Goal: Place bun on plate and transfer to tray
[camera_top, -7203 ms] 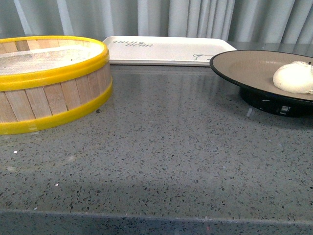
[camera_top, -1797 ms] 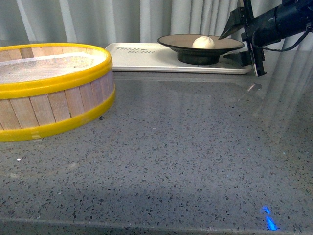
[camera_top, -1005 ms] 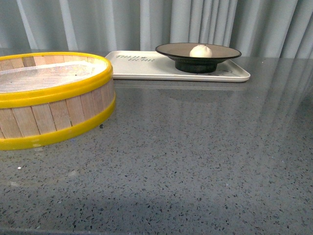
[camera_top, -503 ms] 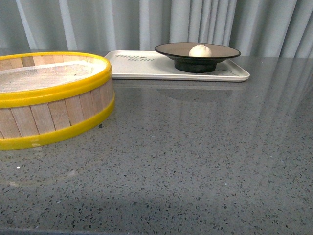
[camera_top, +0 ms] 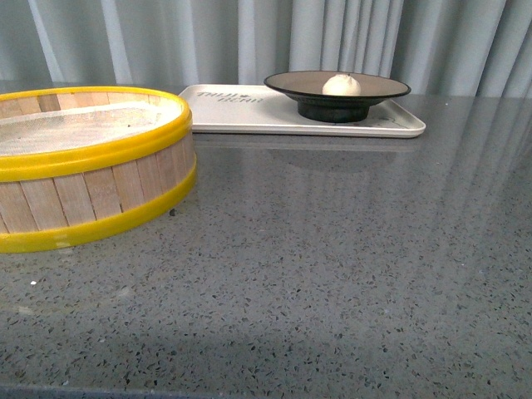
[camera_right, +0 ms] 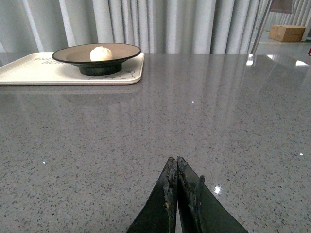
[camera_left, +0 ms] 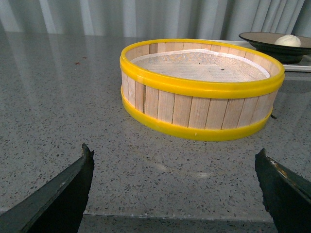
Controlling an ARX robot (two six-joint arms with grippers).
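The white bun (camera_top: pixel 341 84) rests in the black-rimmed plate (camera_top: pixel 296 84), and the plate stands on the right half of the cream tray (camera_top: pixel 241 116) at the back of the table. The right wrist view shows the same bun (camera_right: pixel 101 53), plate (camera_right: pixel 125 51) and tray (camera_right: pixel 43 74) far off. My right gripper (camera_right: pixel 176 162) is shut on nothing, low over the grey table. My left gripper (camera_left: pixel 174 158) stands open near the table's front edge, short of the steamer basket, with the plate (camera_left: pixel 257 40) and bun (camera_left: pixel 288 41) beyond it. Neither arm appears in the front view.
A wooden steamer basket with yellow bands (camera_top: pixel 87 162) stands at the front left, its white mesh floor showing; the left wrist view has the steamer basket (camera_left: pixel 201 87) just ahead. Grey curtains hang behind the table. A cardboard box (camera_right: pixel 287 32) sits far off.
The plate with the bun went from the right of the table onto the tray. The right arm let go and withdrew out of the front view; since then the scene has stayed still.
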